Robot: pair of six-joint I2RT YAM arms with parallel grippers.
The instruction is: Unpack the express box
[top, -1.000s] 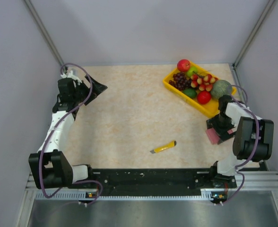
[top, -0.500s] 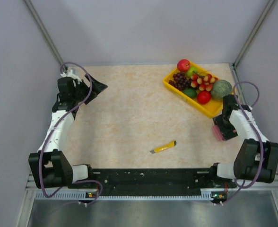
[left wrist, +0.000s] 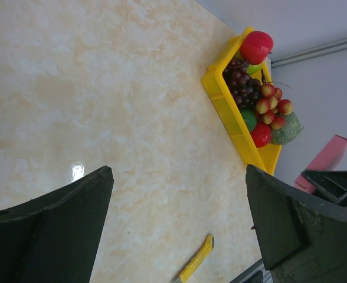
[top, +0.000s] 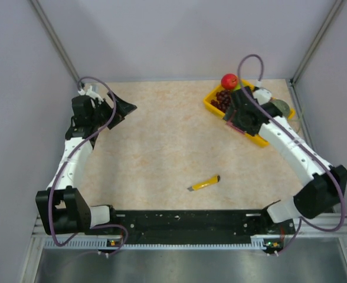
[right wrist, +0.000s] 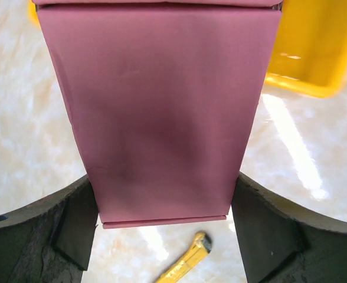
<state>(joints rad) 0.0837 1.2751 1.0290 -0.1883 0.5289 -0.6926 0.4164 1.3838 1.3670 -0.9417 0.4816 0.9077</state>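
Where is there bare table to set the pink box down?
Bare: the middle, bordered by the left gripper, yellow fruit tray and utility knife. Also the near strip beside the knife. Crowded: the far-right corner, with the tray and the right gripper holding the express box.

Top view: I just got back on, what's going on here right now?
The right claw is clamped on the pink express box and holds it off the table, next to the yellow fruit tray. The face of the box in view looks closed. The left claw hangs open and empty over the far left of the table. The yellow utility knife lies alone near the front middle, with neither arm near it.
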